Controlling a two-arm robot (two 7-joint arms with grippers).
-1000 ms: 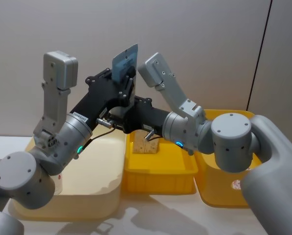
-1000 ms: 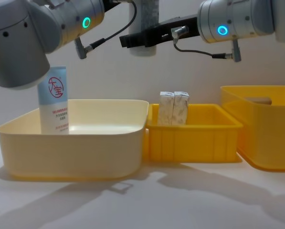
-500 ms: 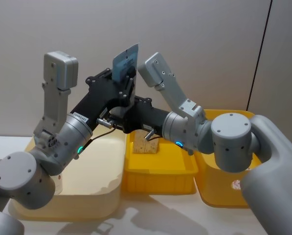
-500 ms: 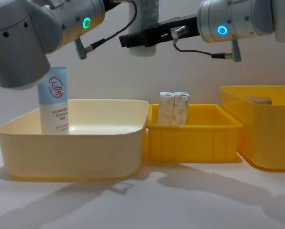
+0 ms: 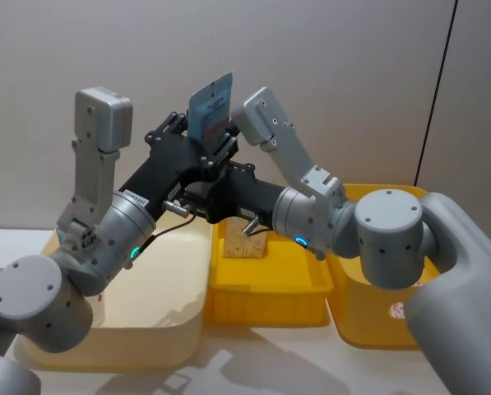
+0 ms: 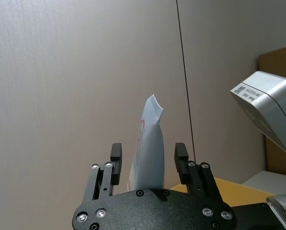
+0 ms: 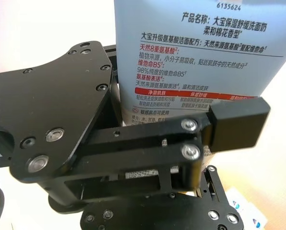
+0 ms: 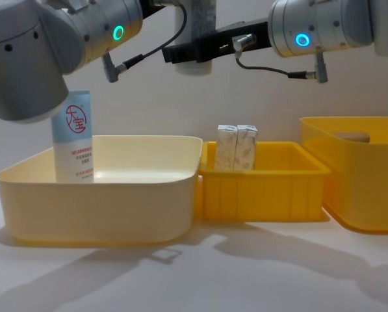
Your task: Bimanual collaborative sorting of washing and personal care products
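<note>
A pale blue plastic squeeze tube (image 5: pixel 210 105) was held high in the air above the small yellow plastic bin (image 8: pixel 265 192), with its flat crimped end pointing up. The left claw (image 6: pixel 148 153) was raised to the same place above this bin. In the left wrist view its two black fingers (image 6: pixel 115 154) were seen spread apart on both sides of the tube, and a gap was left on each side, so this claw was open and not touching the tube. The right claw (image 5: pixel 216 158) was brought in just under the left one. In the right wrist view one of its black pads (image 7: pixel 238 124) was pressed flat against the printed lower part of the tube, so the tube was gripped by the right claw.

Inside the small yellow plastic bin, at its back wall, two small white cartons with beige print (image 8: pixel 236 148) were standing upright and touching each other. To the left of this bin and touching it, a wide cream plastic bin (image 8: pixel 103 208) was placed, and a second pale blue tube with a red round logo (image 8: pixel 72 136) was standing upright near its front wall, on the left. To the right of the small bin, a taller yellow plastic bin (image 8: pixel 362 188) was set. All three bins were resting on the white worktop (image 8: pixel 245 273).
</note>
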